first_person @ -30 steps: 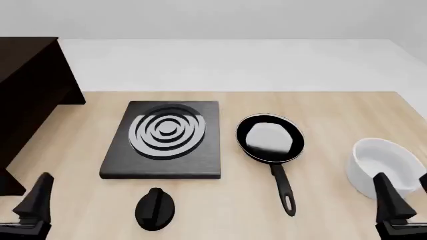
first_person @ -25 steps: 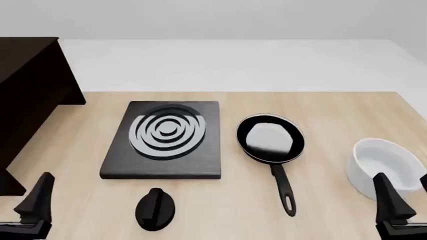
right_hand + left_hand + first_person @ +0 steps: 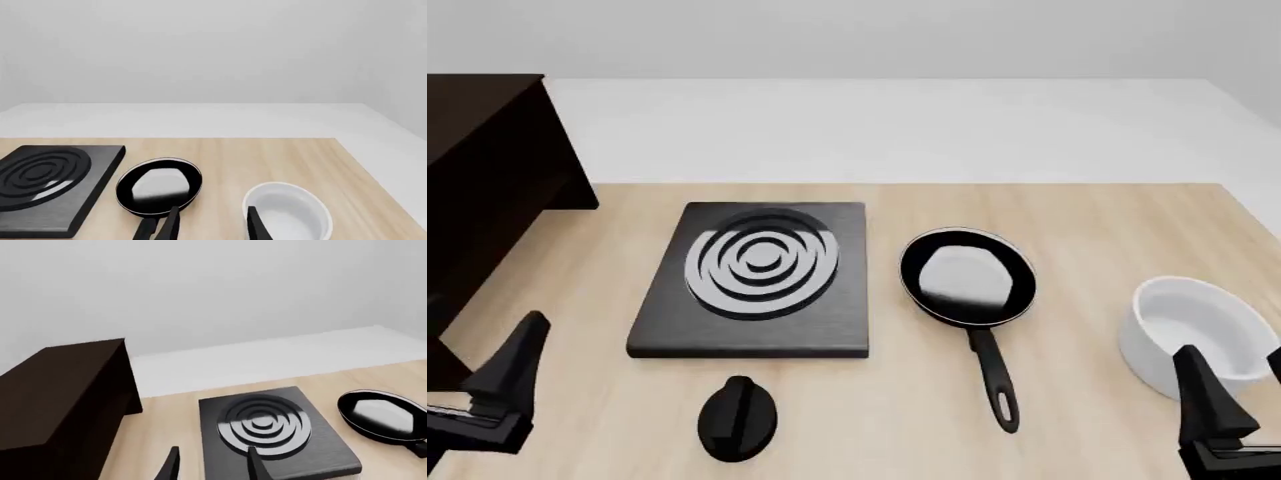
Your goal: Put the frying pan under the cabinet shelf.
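Note:
The frying pan is a glossy black round pan lying flat at centre right, its long handle pointing toward the table's near edge. It also shows in the left wrist view and the right wrist view. The cabinet shelf is a very dark brown cabinet at the far left, also in the left wrist view. My left gripper is open and empty near the front left, beside the cabinet. My right gripper is open and empty at the front right, by the bowl.
A square black stove plate with grey rings lies between the cabinet and the pan. A small black oval knob sits in front of it. A white bowl stands at the right, just beyond my right gripper.

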You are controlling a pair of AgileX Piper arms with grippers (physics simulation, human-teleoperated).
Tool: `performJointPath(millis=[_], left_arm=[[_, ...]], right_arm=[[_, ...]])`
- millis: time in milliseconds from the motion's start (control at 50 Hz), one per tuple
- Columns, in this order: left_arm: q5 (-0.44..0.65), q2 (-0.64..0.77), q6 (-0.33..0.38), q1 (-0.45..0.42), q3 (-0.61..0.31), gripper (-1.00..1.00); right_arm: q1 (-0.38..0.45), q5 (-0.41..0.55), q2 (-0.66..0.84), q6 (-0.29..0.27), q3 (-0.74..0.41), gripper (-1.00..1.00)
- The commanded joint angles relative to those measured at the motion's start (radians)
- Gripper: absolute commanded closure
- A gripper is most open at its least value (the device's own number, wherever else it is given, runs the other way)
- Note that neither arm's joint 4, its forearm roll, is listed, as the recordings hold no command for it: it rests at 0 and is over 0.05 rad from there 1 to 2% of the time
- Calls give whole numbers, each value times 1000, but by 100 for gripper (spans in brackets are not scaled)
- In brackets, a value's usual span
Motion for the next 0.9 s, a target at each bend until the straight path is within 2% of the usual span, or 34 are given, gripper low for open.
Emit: performJointPath(millis=[20, 160, 260, 540, 560, 620, 640, 680, 740, 760, 900], left_arm=[[-125, 180, 108, -165, -52, -100], [-173, 265, 192, -274, -84, -100], [-199, 306, 227, -307, -92, -100], [-303, 424, 396, -431, -86, -100], [-325, 443, 433, -441, -88, -100], [-360, 470, 469, -465, -87, -100], [-412, 500, 508, -478, -70, -100], [-449, 527, 544, -493, -65, -100], [-469, 561, 559, -510, -72, -100], [-496, 584, 592, -529, -69, -100], [-589, 710, 685, -590, -70, -100]], right_arm=[[0, 0, 0, 0, 0, -100], [0, 0, 0, 0, 0, -100], [0, 0, 0, 0, 0, -100], [0, 0, 0, 0, 0, -100], [0, 0, 1, 0, 0, -100], [0, 0, 0, 0, 0, -100], [0, 0, 0, 0, 0, -100], [0, 0, 0, 0, 0, -100], [0, 0, 1, 0, 0, -100], [0, 0, 0, 0, 0, -100], [0, 0, 0, 0, 0, -100]])
